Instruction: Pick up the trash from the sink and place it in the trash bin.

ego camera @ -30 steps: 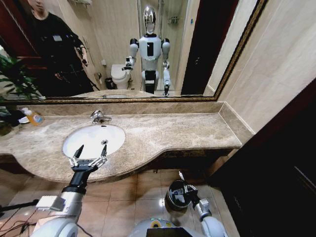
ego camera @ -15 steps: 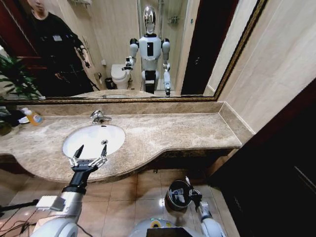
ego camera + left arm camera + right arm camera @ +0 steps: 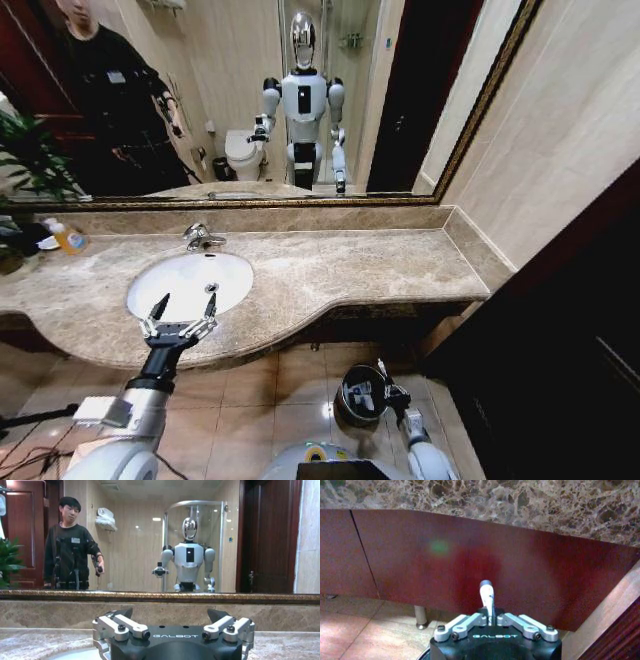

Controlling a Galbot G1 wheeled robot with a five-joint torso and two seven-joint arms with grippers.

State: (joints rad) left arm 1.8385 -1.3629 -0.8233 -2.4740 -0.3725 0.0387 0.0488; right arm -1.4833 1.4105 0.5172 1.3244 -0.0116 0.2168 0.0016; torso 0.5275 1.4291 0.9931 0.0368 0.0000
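Observation:
The sink (image 3: 175, 272) is a white oval basin set in the marble counter; I see no trash lying in it. My left gripper (image 3: 187, 304) hangs open over the basin's front rim, with nothing between its fingers; in the left wrist view the left gripper (image 3: 170, 612) faces the mirror. Down on the floor stands the trash bin (image 3: 347, 390), dark grey with a shiny rim. My right gripper (image 3: 384, 380) is at the bin's right rim, shut on a piece of trash, a thin white tube (image 3: 486, 591) that sticks up between its fingers (image 3: 470, 620).
A chrome faucet (image 3: 200, 237) stands behind the basin. An orange-liquid bottle (image 3: 68, 237) sits at the counter's far left beside a plant (image 3: 25, 160). A red-brown cabinet front (image 3: 470, 555) runs under the counter. A dark door (image 3: 560, 350) is on the right.
The right gripper with the tube has shifted slightly right and down beside the bin. The left gripper has stayed still over the sink.

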